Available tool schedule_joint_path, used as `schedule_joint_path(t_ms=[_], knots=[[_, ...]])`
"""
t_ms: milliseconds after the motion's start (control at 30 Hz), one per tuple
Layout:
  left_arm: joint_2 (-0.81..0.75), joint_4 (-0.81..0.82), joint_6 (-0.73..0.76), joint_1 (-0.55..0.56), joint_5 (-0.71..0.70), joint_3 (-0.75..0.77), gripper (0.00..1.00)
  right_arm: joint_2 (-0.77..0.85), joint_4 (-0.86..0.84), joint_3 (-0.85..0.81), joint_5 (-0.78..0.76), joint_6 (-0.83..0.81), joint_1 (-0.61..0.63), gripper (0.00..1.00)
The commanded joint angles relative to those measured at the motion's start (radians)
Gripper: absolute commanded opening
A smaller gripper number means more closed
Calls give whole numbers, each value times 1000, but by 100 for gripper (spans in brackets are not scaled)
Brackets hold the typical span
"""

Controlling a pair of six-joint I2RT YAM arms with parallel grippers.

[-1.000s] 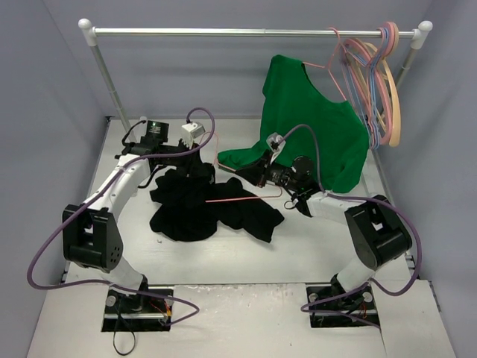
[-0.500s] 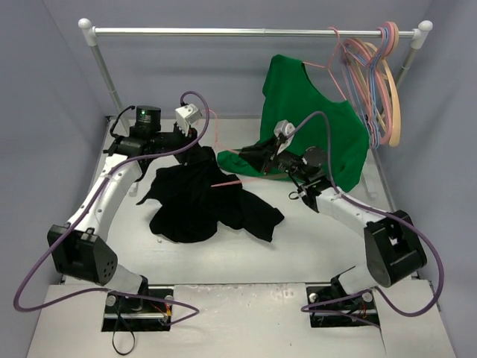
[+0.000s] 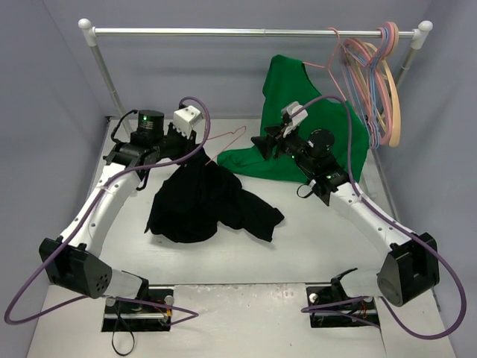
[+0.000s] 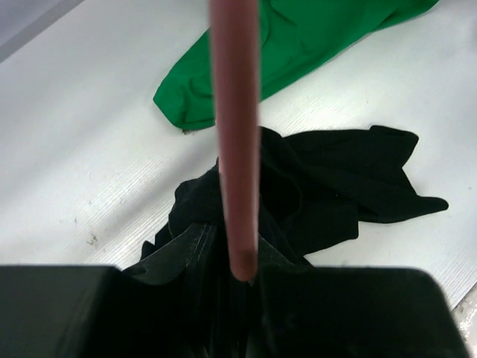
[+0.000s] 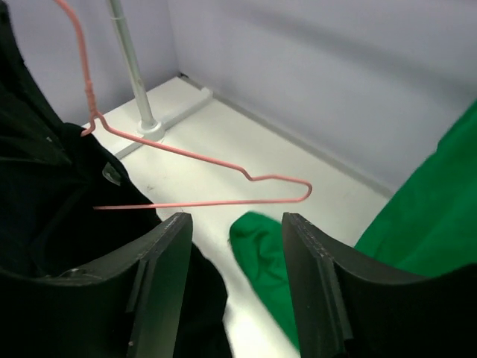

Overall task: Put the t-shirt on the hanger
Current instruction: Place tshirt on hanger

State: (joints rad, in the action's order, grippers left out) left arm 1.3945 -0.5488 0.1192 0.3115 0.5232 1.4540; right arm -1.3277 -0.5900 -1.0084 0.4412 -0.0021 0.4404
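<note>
The left pincer [image 3: 195,146] is clamped on the pink hanger [image 4: 235,134], held above the table [image 3: 313,239]. The black t-shirt [image 3: 201,201] hangs bunched beneath it, with its lower part on the table. The right pincer [image 5: 235,220] gapes wide and empty, near the hanger's free end.

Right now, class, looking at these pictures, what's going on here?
The left end effector is shut on the pink hanger, holding it above the table, with the black t-shirt bunched around it and trailing onto the table. One hanger shoulder sticks out bare. The right end effector is open and empty, near the green t-shirt. The shirt is not properly on yet.
</note>
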Motion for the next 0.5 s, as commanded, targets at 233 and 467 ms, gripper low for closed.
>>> schedule_joint_path(t_ms=[233, 467], knots=[[-130, 3, -23, 18, -78, -14, 0, -14, 41, 31, -94, 178, 167, 36], [-183, -14, -76, 20, -65, -27, 0, -184, -14, 14, -125, 267, 265, 47]])
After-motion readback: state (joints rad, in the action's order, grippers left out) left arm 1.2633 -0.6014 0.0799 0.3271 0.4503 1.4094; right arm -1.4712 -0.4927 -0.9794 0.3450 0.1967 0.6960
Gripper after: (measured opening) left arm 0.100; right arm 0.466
